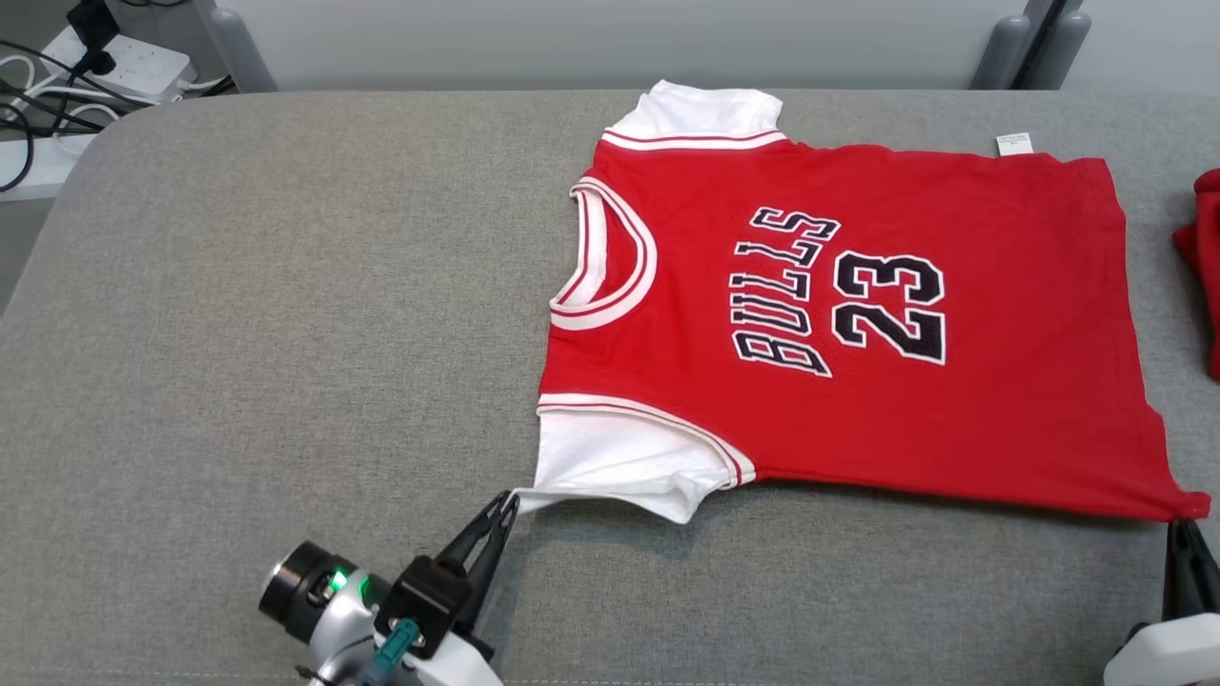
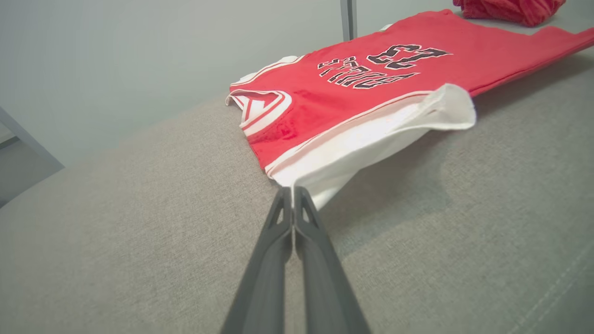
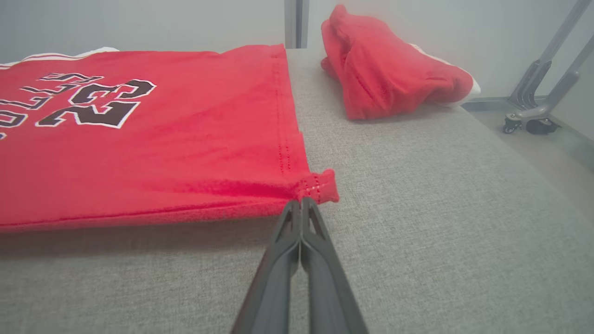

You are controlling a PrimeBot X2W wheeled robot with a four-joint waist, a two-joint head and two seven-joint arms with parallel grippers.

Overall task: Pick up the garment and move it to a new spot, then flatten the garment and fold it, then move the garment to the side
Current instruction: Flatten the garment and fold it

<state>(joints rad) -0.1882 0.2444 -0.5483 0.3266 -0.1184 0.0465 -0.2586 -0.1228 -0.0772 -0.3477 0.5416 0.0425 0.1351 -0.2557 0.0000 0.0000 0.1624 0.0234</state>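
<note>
- A short-sleeved red cotton jersey shirt (image 1: pixel 858 419) with white sleeves and black "BULLS 23" lettering lies face up on a table covered in grey woven fabric (image 1: pixel 286 333).
- In the head view the shirt fills the right half of the table, from the centre out to 3 o'clock.
- Its long axis runs from 9 to 3 o'clock: the white-trimmed collar points to 9 and the hem to 3.
- The left gripper (image 1: pixel 508 502) sits at 7 o'clock. Its two dark fingers are pressed together on the corner of the near white sleeve, and the left wrist view (image 2: pixel 293 190) shows that cloth pinched between the tips.
- The right gripper (image 1: pixel 1182 524) sits at 4 o'clock, at the frame's edge. In the right wrist view (image 3: pixel 301 200) its fingers are clamped on the near red hem corner.
- The near long edge hangs slightly raised between the two grips, with shadow beneath it. The rest of the shirt rests on the table.
- From the left jaws the shirt body lies toward 1 o'clock; from the right jaws, toward 11 o'clock. Each arm holds its own nearer end.
- The shirt looks largely flat, so pulling the near edge flat toward 6 o'clock and releasing it seems the likely next step.
- A crumpled second red garment (image 3: pixel 390 79) lies at 3 o'clock, just beyond the hem but apart from it.
</note>
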